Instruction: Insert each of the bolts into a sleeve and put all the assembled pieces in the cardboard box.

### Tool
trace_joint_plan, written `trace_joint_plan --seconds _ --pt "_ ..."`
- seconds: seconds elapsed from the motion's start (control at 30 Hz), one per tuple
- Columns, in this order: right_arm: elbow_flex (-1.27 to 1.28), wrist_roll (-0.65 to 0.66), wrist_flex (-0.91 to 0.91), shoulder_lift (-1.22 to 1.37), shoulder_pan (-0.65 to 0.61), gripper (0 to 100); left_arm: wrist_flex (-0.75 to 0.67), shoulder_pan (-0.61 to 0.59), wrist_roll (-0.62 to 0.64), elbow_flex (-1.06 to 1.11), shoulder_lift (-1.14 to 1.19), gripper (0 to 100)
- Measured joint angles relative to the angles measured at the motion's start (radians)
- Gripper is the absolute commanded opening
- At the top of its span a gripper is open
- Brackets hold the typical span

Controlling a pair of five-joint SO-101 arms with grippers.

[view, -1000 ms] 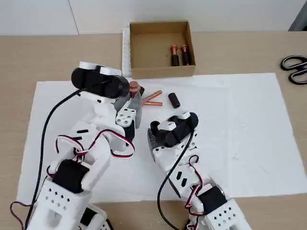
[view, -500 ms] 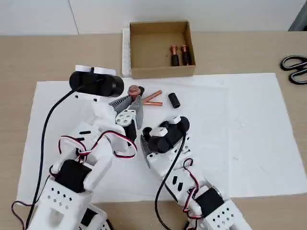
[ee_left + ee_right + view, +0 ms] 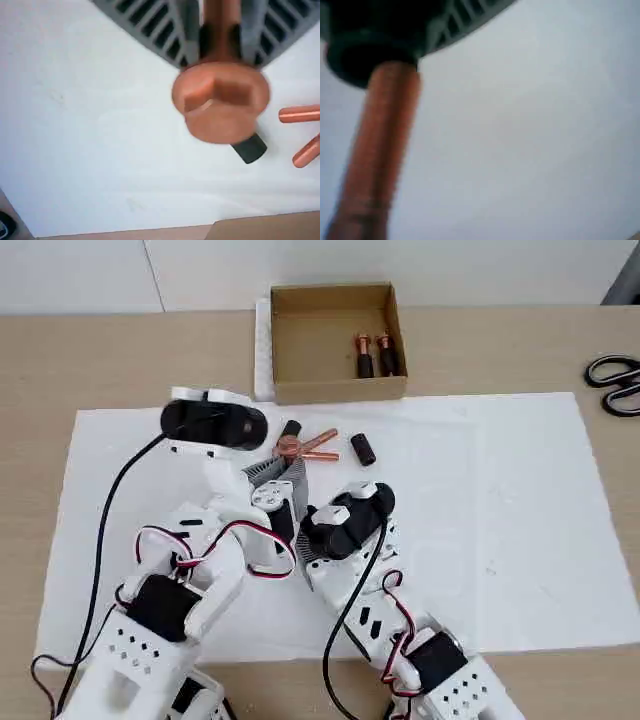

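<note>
The bolt-into-sleeve step is under way, I judge, with a third piece being prepared. The left gripper (image 3: 220, 50) is clamping a held bolt (image 3: 220, 102) by its shank, head pointing toward the cardboard box (image 3: 340, 388) and hanging just in front of the box's near wall. A near sleeve (image 3: 291, 428) is lying between that head and the box. A far sleeve (image 3: 363, 449) is lying in front of the box too, further along its near wall. The right gripper (image 3: 305, 545) is sitting farther from the box than the left one. Close to its camera a copper shank (image 3: 380, 150) is sticking out from a dark round piece (image 3: 365, 60), perhaps a sleeve; whether that gripper is gripping it I cannot tell. The next move is probably calling for a free shank end lined up squarely with a sleeve's bore, since a tilted bolt would be jamming at the mouth. Counting: two assembled pieces (image 3: 365, 355) are lying inside the box, two loose bolts (image 3: 320, 440) are resting in front of it between the two sleeves, one bolt is in the left gripper, and its shank is at the right.
</note>
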Motion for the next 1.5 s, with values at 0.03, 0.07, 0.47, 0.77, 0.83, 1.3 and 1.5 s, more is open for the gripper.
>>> trace_joint_plan --seconds 0.03,0.07,0.47,0.77,0.83,1.3,1.5 --pt "0.000 0.000 0.000 0.000 0.000 0.4 0.000 0.002 0.000 0.000 0.000 1" --pt "0.000 0.000 0.000 0.000 0.000 0.4 0.000 0.003 0.000 0.000 0.000 1" --pt "0.002 0.000 0.000 0.000 -0.002 0.4 -0.003 0.006 0.000 0.006 0.000 1" --pt "0.002 0.000 0.000 0.000 -0.002 0.4 -0.006 0.006 0.000 0.006 0.000 1" --pt "0.002 0.000 0.000 0.000 -0.002 0.4 -0.026 0.006 0.000 0.020 0.000 1" --pt "0.002 0.000 0.000 0.000 -0.002 0.4 -0.068 0.011 0.000 0.066 0.000 1" --pt "0.002 0.000 0.000 0.000 -0.002 0.4 -0.020 0.012 0.000 0.066 0.000 1"
